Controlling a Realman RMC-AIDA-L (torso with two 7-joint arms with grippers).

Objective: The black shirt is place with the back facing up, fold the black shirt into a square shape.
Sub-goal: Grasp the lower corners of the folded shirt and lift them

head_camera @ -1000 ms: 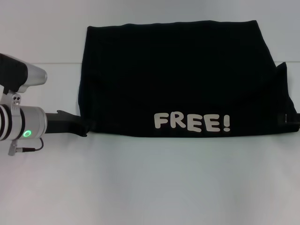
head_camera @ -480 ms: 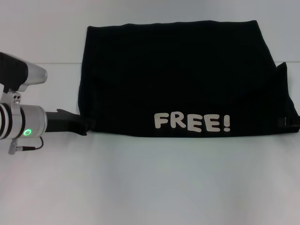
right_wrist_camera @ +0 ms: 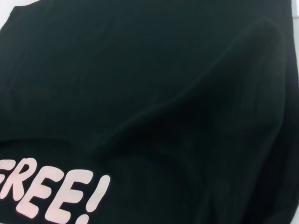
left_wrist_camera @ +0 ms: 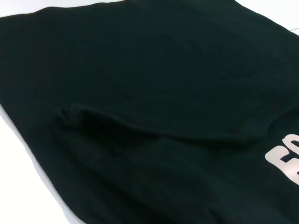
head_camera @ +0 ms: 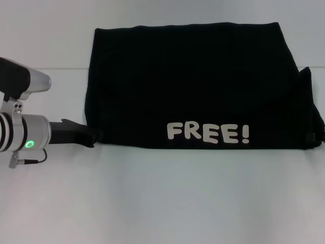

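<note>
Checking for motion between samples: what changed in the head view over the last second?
The right gripper lowered slightly and partly closed at the shirt's near right corner: as a second ago, only a sliver shows at the frame's right border. The left gripper stayed at the shirt's near left corner. Shirt and "FREE!" lettering unchanged.

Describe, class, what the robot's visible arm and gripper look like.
The left arm is a silver metal cylinder with white rings, a glowing green ring light, a thin black cable and a grey-and-black housing above. The left gripper is matte black. The right arm barely shows.
</note>
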